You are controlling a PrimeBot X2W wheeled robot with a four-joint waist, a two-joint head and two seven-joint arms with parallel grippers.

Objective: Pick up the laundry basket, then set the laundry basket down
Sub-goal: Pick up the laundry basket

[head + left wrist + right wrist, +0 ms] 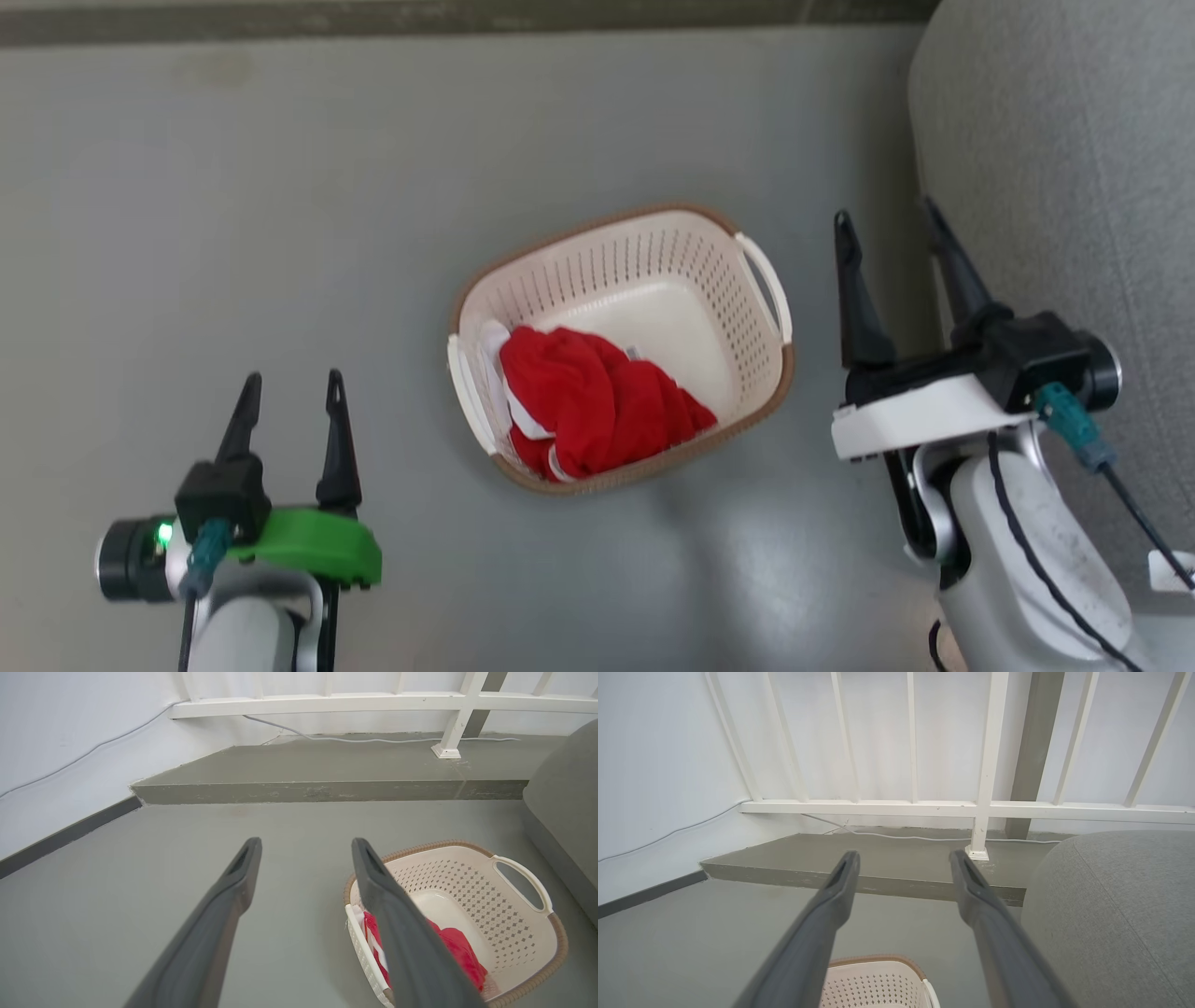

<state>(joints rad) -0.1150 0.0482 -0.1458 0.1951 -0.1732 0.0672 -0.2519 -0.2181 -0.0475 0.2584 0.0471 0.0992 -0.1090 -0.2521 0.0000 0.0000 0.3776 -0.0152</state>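
The laundry basket stands upright on the grey floor, between the two arms and a little ahead of them. It sits turned at an angle, so one white handle faces the right arm and the other faces the left arm. A crumpled red garment lies inside it, piled toward the left-arm end, with a bit of white fabric tucked beside it against the wall. The rest of the basket's bottom is bare.

The left end effector hovers over the floor, well apart from the basket, with its two dark fingers spread and nothing between them. In the left wrist view the basket lies off to the right of those fingers, and one finger crosses in front of its near end.

The right end effector hangs on the other side of the basket, near the handle but not touching it, its fingers also spread and empty. Just beside it is a rounded grey upholstered seat. The right wrist view shows the basket's brown rim below and between the fingers.

Beyond the basket the floor meets a low raised step, where a white railing stands and a pale cable runs along the white wall.
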